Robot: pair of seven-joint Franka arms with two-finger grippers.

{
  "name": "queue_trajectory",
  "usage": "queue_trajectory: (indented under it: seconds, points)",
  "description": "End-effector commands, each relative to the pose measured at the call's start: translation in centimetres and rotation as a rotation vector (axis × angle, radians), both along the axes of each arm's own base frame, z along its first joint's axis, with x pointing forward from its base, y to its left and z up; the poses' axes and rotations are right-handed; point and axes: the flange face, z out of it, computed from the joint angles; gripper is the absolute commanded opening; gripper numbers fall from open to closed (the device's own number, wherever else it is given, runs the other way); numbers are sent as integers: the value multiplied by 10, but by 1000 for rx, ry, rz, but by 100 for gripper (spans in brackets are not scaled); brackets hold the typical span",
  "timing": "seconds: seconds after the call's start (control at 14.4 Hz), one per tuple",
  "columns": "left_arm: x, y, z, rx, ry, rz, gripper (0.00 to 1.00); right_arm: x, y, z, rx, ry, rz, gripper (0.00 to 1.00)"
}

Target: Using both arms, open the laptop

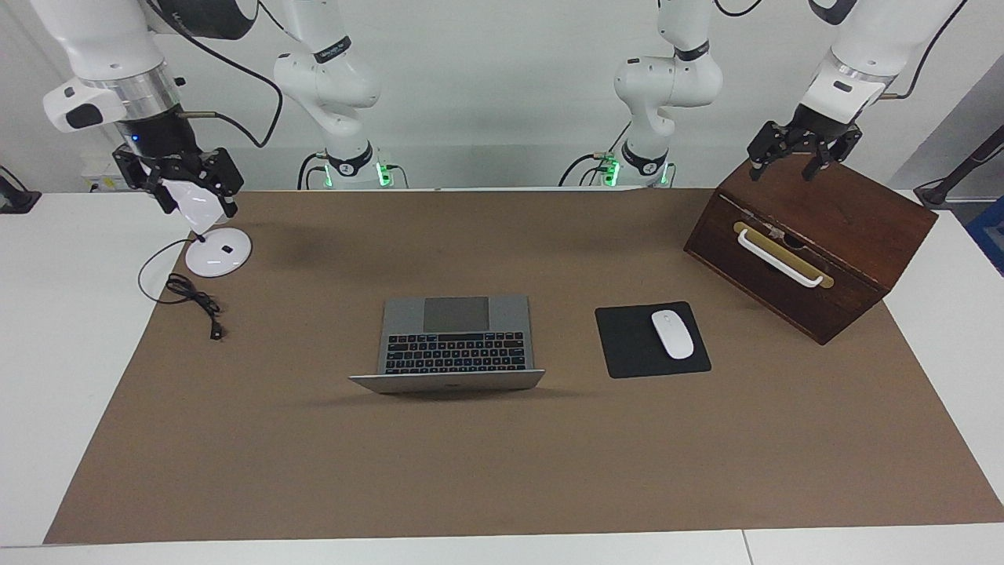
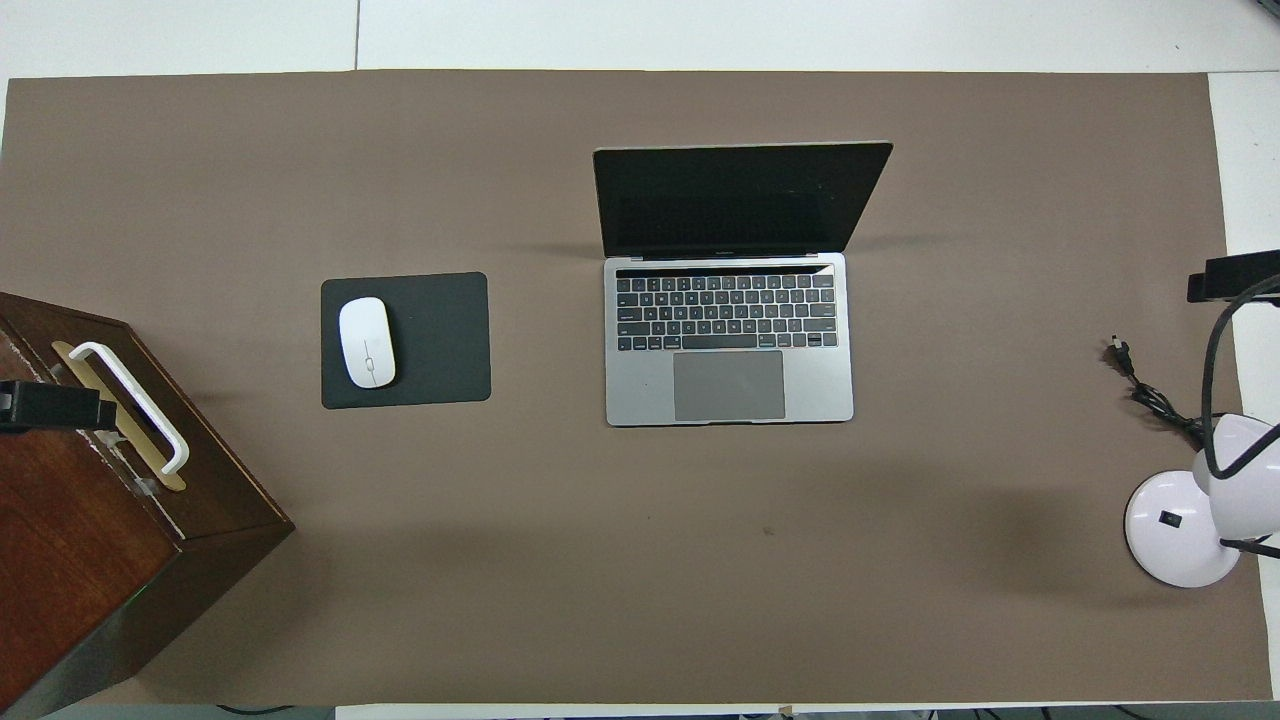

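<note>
The laptop (image 1: 455, 337) lies open in the middle of the brown mat, its lid raised and its keyboard and trackpad facing the robots; it also shows in the overhead view (image 2: 730, 340) with a dark screen. My left gripper (image 1: 784, 169) hangs open and empty over the top of the wooden box, and only its tip shows in the overhead view (image 2: 55, 405). My right gripper (image 1: 190, 196) hangs open just above the white lamp's head at the right arm's end of the table, and its tip is outside the overhead view (image 2: 1235, 275). Both grippers are well away from the laptop.
A dark wooden box (image 1: 816, 235) with a white handle stands at the left arm's end. A black mouse pad (image 1: 627, 345) with a white mouse (image 1: 672, 333) lies beside the laptop. A white desk lamp (image 1: 218, 253) and its black cable (image 1: 192, 298) are at the right arm's end.
</note>
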Motion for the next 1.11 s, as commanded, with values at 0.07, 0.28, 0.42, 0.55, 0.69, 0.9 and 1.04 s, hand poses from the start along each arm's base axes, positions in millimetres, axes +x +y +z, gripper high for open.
queue_trajectory:
  seconds: [0.07, 0.28, 0.42, 0.55, 0.69, 0.9, 1.04]
  points:
    - [2, 1, 5, 12, 9, 11, 100, 0, -4, -1, 17, -14, 15, 100]
    - [1, 1, 6, 11, 9, 12, 100, 1, -4, 0, 15, -21, 16, 100]
    - [2, 1, 5, 12, 11, 12, 100, 1, -4, 1, 15, -26, 15, 100]
    - [2, 1, 5, 12, 11, 12, 100, 2, -3, -3, 16, -20, 16, 100]
    - [1, 1, 5, 12, 12, 12, 100, 2, -2, -4, 14, -18, 19, 100]
    - [2, 1, 5, 12, 11, 12, 100, 3, -4, -6, 15, -15, 21, 100]
    - [2, 0, 6, 12, 9, 12, 100, 3, -2, -5, 14, -17, 27, 100]
